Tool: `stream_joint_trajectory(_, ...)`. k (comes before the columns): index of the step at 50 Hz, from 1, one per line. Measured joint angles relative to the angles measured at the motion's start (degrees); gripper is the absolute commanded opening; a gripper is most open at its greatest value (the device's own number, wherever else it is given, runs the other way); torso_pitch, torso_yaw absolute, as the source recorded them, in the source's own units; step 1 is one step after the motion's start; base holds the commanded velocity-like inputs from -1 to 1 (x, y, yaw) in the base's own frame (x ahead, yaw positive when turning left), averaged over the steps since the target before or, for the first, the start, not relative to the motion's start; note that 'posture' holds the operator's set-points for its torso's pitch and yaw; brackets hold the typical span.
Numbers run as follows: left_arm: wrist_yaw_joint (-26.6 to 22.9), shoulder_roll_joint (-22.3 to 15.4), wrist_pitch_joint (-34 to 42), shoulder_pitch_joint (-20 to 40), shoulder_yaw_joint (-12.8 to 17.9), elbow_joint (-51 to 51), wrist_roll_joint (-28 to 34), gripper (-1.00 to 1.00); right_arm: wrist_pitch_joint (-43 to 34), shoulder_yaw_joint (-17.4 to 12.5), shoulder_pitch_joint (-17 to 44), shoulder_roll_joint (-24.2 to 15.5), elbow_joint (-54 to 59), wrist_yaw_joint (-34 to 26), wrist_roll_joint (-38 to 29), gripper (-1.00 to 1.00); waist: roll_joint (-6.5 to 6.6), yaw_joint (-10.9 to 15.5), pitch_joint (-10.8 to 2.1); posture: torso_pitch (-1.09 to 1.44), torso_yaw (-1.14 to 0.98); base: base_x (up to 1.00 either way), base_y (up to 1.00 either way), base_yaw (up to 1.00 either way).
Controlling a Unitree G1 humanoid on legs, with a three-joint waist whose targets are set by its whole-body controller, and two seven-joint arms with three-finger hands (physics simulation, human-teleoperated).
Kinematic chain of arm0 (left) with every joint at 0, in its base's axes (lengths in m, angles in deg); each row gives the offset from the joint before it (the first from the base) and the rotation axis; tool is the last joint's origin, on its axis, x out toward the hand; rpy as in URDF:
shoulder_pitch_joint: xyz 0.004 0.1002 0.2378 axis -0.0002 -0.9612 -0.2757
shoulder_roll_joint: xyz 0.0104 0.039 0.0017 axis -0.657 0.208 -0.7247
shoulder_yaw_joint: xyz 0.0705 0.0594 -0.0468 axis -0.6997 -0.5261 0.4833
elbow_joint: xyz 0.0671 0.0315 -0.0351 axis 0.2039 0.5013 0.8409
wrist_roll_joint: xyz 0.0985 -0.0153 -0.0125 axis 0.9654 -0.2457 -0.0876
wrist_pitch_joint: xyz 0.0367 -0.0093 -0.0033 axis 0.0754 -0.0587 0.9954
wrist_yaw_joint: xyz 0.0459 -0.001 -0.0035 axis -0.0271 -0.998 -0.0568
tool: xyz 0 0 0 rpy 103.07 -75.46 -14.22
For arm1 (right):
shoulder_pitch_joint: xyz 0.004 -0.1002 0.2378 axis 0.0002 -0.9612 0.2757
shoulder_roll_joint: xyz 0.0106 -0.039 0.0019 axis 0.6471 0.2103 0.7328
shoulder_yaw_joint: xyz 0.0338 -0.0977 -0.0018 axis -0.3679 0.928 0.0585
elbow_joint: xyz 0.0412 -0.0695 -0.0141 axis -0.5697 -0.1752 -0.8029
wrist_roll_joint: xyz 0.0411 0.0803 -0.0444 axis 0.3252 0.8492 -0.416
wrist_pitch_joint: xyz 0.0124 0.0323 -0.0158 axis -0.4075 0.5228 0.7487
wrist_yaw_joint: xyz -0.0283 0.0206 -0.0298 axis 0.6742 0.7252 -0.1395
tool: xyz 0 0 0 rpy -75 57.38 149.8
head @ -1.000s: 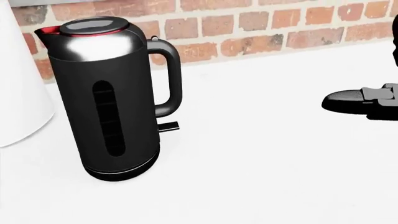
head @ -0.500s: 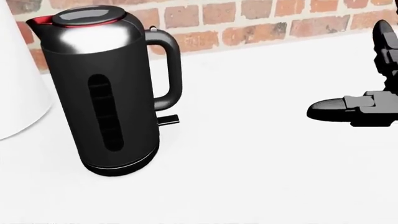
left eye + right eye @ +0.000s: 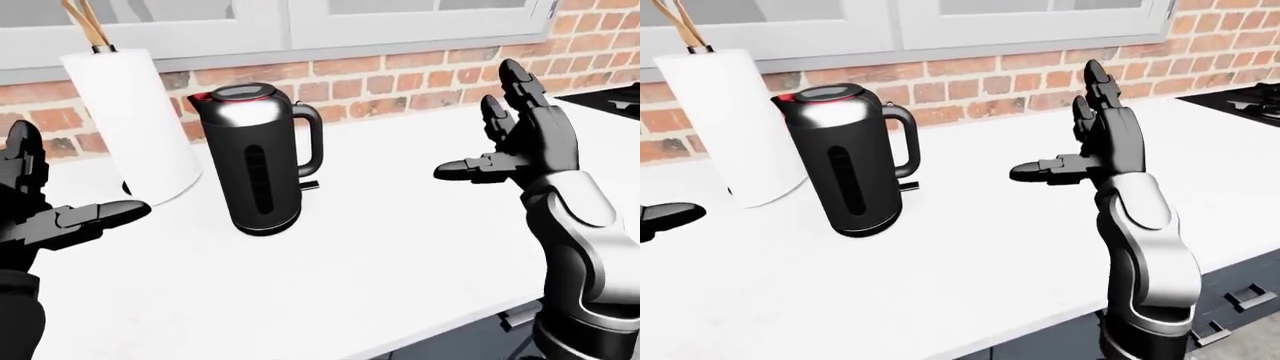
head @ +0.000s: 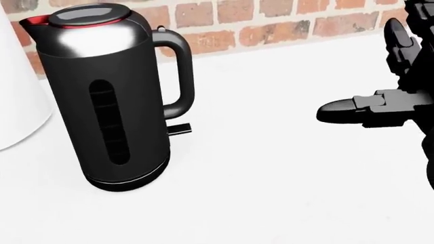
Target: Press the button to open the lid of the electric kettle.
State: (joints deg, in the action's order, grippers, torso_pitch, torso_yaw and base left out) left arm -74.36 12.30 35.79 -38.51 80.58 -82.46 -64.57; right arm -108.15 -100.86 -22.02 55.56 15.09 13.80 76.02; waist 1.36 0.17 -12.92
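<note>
A black electric kettle (image 3: 258,161) with a chrome top stands upright on the white counter (image 3: 400,247). Its red-rimmed lid (image 3: 240,92) is shut. The handle (image 3: 312,142) faces right, with a small button (image 4: 161,29) at its top. My right hand (image 3: 490,131) is open with fingers spread, raised above the counter well to the right of the kettle, thumb pointing at it. My left hand (image 3: 60,202) is open and low at the left edge, apart from the kettle.
A white paper towel roll (image 3: 135,127) stands just left of the kettle, near the brick wall (image 3: 400,82). A black stove (image 3: 610,97) lies at the far right. The counter's near edge (image 3: 470,315) runs along the bottom right, with drawers below.
In the head view my right hand has moved left toward the kettle and risen, so its fingers now show. The kettle has shifted slightly up and left as the camera moved.
</note>
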Motion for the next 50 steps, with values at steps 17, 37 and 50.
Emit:
stream_joint_trajectory(17,-0.88,0.48,1.01,0.64,-0.3,-0.39,1.62,1.0,2.33,5.85,10.9,1.97,13.11,-3.11,-5.74,1.0,0.21,-0.1,0.12,-0.31,0.0,0.0,0.0,0.0)
stream_joint_trajectory(37,-0.33,0.37,1.7,0.9,-0.33,-0.44,1.41,1.0,19.14,9.9,33.17,6.99,55.32,3.17,-7.77,1.0,1.27,-0.33,0.44,-0.31,0.0,0.0,0.0,0.0)
stream_joint_trajectory(50,-0.27,0.68,1.25,0.72,-0.63,-0.25,1.45,1.0,34.19,11.34,46.09,9.67,81.69,7.73,-10.46,1.0,1.9,-0.39,0.67,-0.31,0.0,0.0,0.0,0.0)
